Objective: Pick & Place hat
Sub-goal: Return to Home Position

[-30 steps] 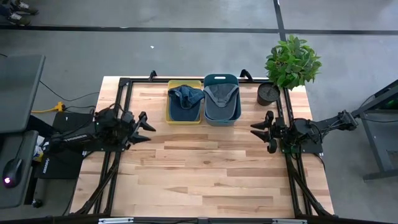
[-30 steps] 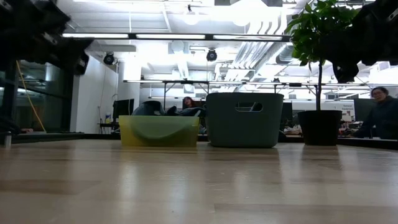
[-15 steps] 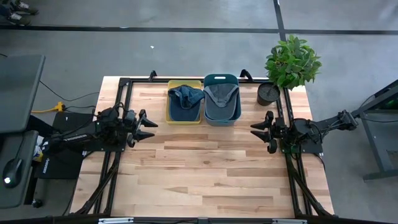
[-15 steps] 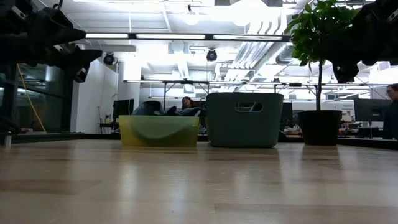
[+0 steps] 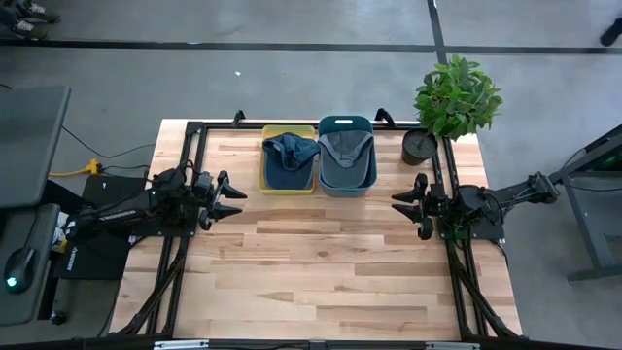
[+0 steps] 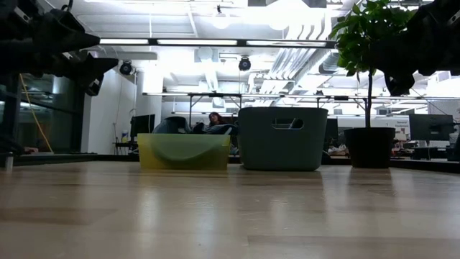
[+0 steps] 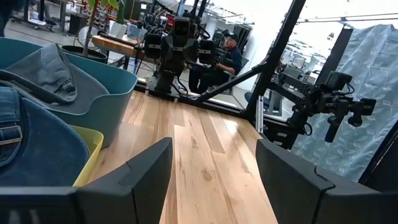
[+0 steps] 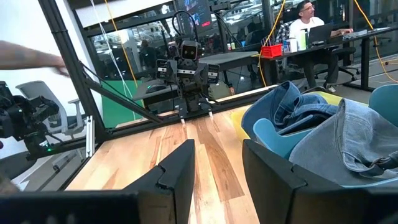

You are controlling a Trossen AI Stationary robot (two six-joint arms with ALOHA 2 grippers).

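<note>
From above, the grey cap point(image 5: 348, 151) lay inside the grey bin point(image 5: 347, 122), with a blue cap point(image 5: 290, 151) in the yellow bin point(image 5: 287, 190) beside it. The left arm point(image 5: 146, 206) and right arm point(image 5: 486, 204) sat at opposite edges of the surface point(image 5: 321, 272), likely parked because sorting looked finished. At surface level, both bins stood side by side. Each wrist view showed its jaws released, holding nothing.
</note>
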